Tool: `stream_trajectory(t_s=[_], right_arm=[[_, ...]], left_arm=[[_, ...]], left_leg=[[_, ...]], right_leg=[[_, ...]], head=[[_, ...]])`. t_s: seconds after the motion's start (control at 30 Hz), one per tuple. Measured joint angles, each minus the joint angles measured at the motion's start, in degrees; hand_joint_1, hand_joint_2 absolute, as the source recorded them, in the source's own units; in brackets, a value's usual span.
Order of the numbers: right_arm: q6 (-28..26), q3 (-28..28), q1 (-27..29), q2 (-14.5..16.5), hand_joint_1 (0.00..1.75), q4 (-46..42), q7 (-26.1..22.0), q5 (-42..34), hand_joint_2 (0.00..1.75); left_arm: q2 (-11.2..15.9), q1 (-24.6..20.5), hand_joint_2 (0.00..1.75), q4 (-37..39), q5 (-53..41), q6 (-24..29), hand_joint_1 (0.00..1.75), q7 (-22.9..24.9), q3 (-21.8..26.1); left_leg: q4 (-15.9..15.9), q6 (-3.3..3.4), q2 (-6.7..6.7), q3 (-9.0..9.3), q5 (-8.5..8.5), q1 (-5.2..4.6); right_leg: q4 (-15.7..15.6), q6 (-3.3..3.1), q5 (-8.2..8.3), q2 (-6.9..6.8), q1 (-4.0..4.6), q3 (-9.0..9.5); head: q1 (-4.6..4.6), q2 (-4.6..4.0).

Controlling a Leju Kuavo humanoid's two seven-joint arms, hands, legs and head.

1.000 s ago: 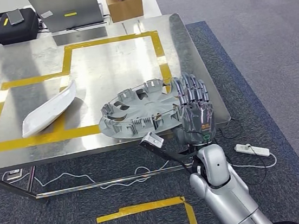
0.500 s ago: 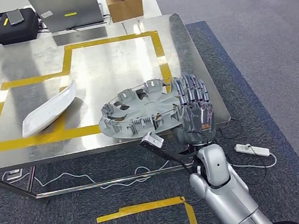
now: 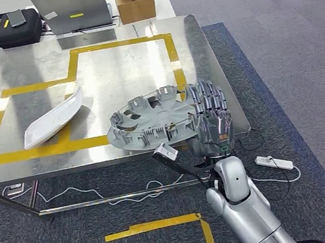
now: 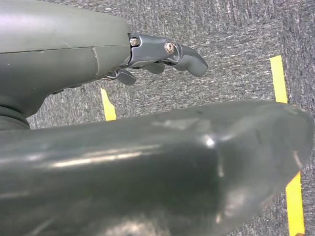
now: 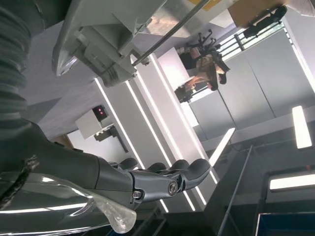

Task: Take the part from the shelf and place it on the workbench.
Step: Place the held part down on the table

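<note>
While held at the bench's near right edge: hubcap [image 3: 154, 121], right hand [image 3: 212, 121].
White panel [image 3: 53, 117] lies left on the bench [image 3: 114, 74], across the yellow tape [image 3: 73, 64], with bare steel between it and the hubcap. Hubcap sits level at the near edge, overhanging it slightly; right-hand fingers [image 3: 207, 98] stand together against its right rim. Bench edge runs just right of the hand, open carpet [image 3: 288, 70] beyond. Left hand [image 4: 163, 54] hangs over the floor, fingers loosely curled, holding nothing.
</note>
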Motion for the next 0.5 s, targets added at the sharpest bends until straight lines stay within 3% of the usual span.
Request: stream_trajectory(t_s=[0.5], right_arm=[[0.00,0.00,0.00,0.00,0.00,0.00,0.00,0.00,1.75]], left_arm=[[0.00,0.00,0.00,-0.01,0.00,0.00,0.00,0.00,0.00]], left_leg=[[0.00,0.00,0.00,0.00,0.00,0.00]], right_leg=[[0.00,0.00,0.00,0.00,0.00,0.00]], head=[[0.00,0.00]])
